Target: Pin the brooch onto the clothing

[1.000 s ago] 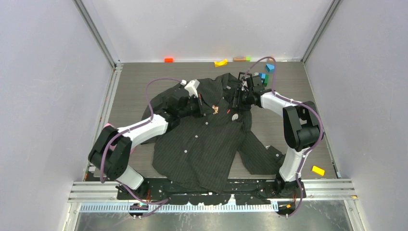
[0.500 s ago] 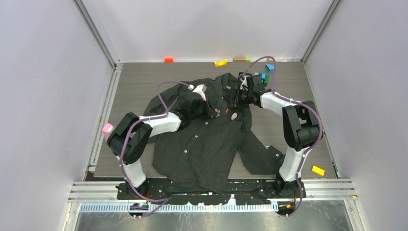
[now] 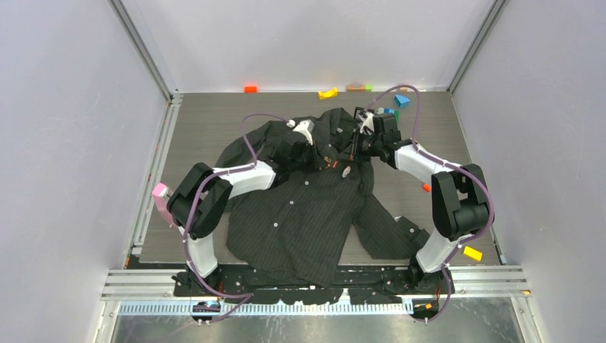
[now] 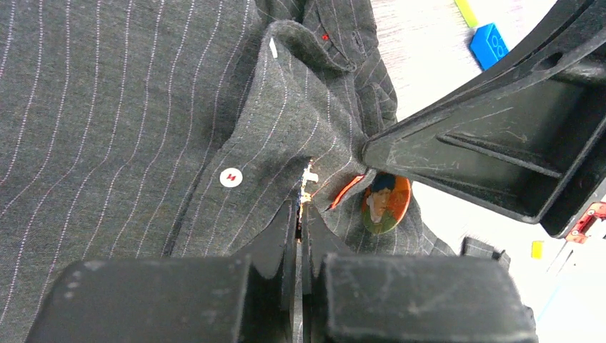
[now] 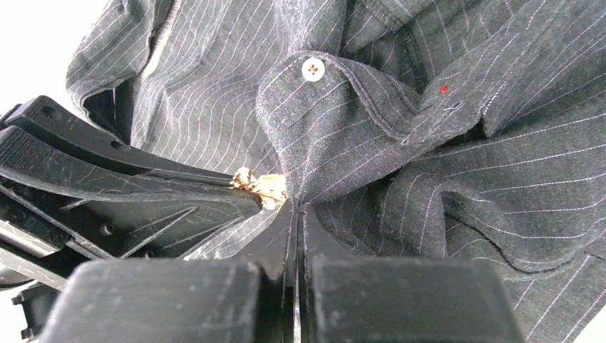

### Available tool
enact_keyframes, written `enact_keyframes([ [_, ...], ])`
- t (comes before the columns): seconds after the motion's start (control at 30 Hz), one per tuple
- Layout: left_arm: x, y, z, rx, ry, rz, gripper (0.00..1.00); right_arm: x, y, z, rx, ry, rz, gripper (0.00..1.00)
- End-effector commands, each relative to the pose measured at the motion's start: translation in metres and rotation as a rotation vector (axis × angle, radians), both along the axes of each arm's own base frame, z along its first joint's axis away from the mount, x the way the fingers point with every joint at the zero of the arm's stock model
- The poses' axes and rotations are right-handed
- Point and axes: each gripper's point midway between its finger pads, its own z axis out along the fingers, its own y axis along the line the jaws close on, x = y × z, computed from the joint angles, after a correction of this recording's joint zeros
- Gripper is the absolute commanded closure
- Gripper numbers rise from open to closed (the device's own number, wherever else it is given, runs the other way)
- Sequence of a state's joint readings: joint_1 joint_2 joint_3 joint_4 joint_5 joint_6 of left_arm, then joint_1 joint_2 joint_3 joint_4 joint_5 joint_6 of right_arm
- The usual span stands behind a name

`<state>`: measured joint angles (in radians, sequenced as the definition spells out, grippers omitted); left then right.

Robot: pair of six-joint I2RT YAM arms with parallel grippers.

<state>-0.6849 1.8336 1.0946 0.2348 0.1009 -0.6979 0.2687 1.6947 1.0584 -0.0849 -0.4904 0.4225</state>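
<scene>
The clothing (image 3: pixel 300 221), a dark pinstriped button-up shirt, lies spread on the table. My left gripper (image 3: pixel 326 158) is over the chest near the collar, shut on the brooch (image 4: pixel 309 179), a small gold piece at its tips (image 4: pixel 301 209). In the right wrist view the brooch (image 5: pixel 261 186) shows at the end of the left fingers (image 5: pixel 128 189). My right gripper (image 3: pixel 351 148) meets it from the right, and its tips (image 5: pixel 296 209) are shut on a raised fold of the shirt (image 5: pixel 336 143) right beside the brooch. The right finger (image 4: pixel 493 153) fills the left wrist view's right side.
A round portrait badge (image 4: pixel 386 202) (image 3: pixel 348 171) sits on the shirt between the grippers, a little nearer me. Coloured blocks lie along the back edge: orange (image 3: pixel 250 88), yellow (image 3: pixel 328 93), blue (image 3: pixel 401 100). Another yellow block (image 3: pixel 472 253) lies at the near right, and a pink thing (image 3: pixel 160 191) at the left.
My left arm has carried the brooch down and a little to the right. The right gripper has closed onto the shirt fold, and its elbow has swung outward to the right.
</scene>
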Motion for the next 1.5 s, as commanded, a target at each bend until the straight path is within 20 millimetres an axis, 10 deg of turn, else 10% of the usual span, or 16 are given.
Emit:
enact_keyframes([
  [0.0, 0.001, -0.012, 0.007, 0.04, -0.039, -0.049, 1.0, -0.001, 0.009, 0.027, 0.064, -0.072, 0.039, 0.99],
  [0.77, 0.0, -0.019, -0.008, 0.16, 0.008, -0.092, 1.0, -0.015, 0.026, 0.038, 0.087, -0.102, 0.132, 0.99],
  [1.47, 0.004, -0.024, 0.032, -0.108, -0.069, 0.029, 1.0, -0.043, 0.015, 0.007, 0.054, -0.034, 0.086, 0.99],
])
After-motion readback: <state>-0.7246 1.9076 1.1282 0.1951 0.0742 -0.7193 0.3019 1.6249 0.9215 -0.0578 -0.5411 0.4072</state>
